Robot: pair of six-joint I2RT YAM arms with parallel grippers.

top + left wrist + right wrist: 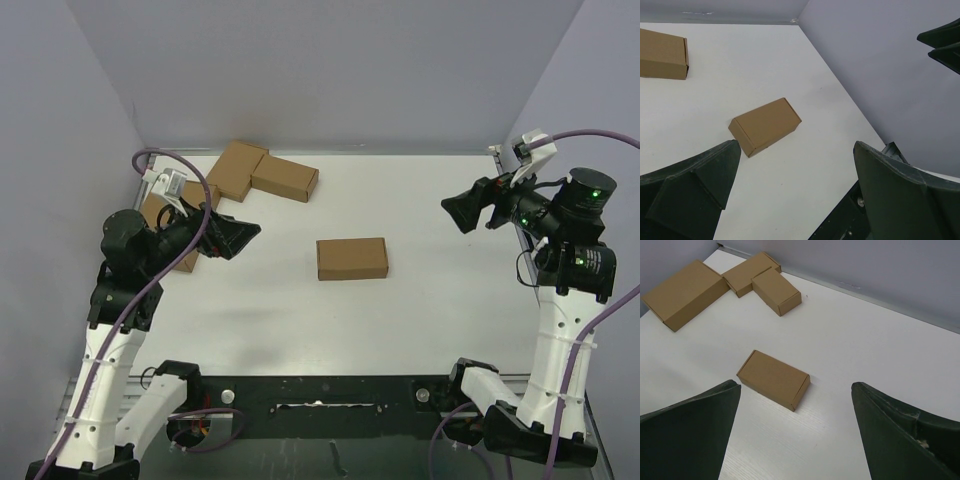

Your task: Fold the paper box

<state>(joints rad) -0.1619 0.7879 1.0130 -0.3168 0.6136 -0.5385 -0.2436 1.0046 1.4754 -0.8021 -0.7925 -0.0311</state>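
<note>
**Both grippers gaping, paper box lying closed at mid-table**

Left gripper of mine hangs above the left side of the white table, jaws spread wide and holding nothing. Through its own camera I see bare table and the paper box beyond the two dark fingers. My right gripper hangs the same way over the right side of the table, jaws wide apart and just as empty. Both point inward toward the middle of the table, and neither touches anything.

The paper box lies flat at about the middle of the table, between my two grippers and well apart from each. It shows as a small, closed rectangular carton of plain brown cardboard, its long side running left to right in the overhead view. From the left wrist I see its top face, one long side and one short end. From the right wrist I see the top, a long side and a short end as well. Every face that I can see lies shut and flush.

Toward the far left corner lie three other brown cartons. A pair of small cartons sits close to the back wall, the two touching at a corner. A larger flat carton lies just beside them on their left, nearer to me. In the overhead view it is partly hidden under my left arm. All three are well apart from the paper box.
</note>
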